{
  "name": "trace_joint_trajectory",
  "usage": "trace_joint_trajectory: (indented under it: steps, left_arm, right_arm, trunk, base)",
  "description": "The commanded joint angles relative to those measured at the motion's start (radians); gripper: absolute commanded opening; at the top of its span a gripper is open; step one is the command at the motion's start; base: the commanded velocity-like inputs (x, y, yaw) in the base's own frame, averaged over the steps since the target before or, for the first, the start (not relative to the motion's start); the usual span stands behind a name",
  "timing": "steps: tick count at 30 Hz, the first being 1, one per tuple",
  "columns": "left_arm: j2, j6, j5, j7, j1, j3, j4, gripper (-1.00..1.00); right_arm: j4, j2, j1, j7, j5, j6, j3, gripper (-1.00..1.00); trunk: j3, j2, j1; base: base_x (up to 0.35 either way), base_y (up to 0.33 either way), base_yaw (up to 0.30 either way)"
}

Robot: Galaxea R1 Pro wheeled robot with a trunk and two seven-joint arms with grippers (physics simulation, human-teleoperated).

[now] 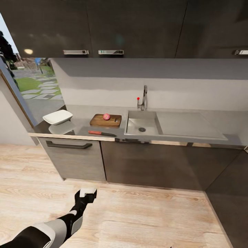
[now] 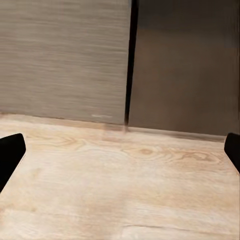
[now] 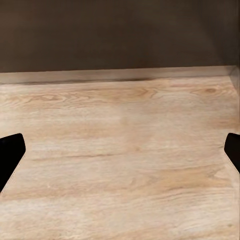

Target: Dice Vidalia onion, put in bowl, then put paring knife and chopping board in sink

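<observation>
From my seat I see the countertop (image 1: 193, 119) running wide across the head view, and set into it one sink (image 1: 132, 128), its basin bare but for the drain. At about ten o'clock from the basin lies one chopping board (image 1: 100, 120), with a single Vidalia onion (image 1: 106, 116) already sitting on it, near its middle. One bowl (image 1: 58, 117) stands at nine o'clock from the board, well apart from it, near the counter's end. One paring knife (image 1: 102, 133) lies at six o'clock from the board, just beside the counter's front edge, handle pointing toward the bowl. I judge the knife light and stiff, best taken across its orange-red handle; the onion round, smooth and likely to roll, so I would pinch it around its middle. Both my arms hang low over the wooden floor (image 1: 137, 213): the left gripper (image 2: 120, 155) and the right gripper (image 3: 120, 155) each stand spread wide, holding nothing.
</observation>
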Motion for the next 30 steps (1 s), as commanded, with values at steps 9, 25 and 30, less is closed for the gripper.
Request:
trace_joint_trajectory:
  steps: [9,25,30]
  left_arm:
    - [-0.017,-0.141,0.006,0.067,0.128,-0.009,0.005,1.0]
    - [0.025,-0.129,0.006,0.101,0.187,-0.008,0.004,1.0]
    - [0.026,-0.071,0.007,0.101,0.187,-0.008,0.003,1.0]
  right_arm:
    - [-0.27,-0.006,-0.001,0.006,0.001,0.28,0.0,1.0]
    - [-0.265,-0.003,-0.001,0.009,0.001,0.253,0.005,1.0]
    - [-0.241,-0.003,-0.001,0.009,0.001,0.226,0.004,1.0]
  trunk:
    - [-0.001,-0.001,0.0]
    - [0.007,-0.001,0.0]
    - [0.015,-0.001,0.0]
  base:
    - [0.0,0.0,0.0]
    - [0.0,0.0,0.0]
    - [0.0,0.0,0.0]
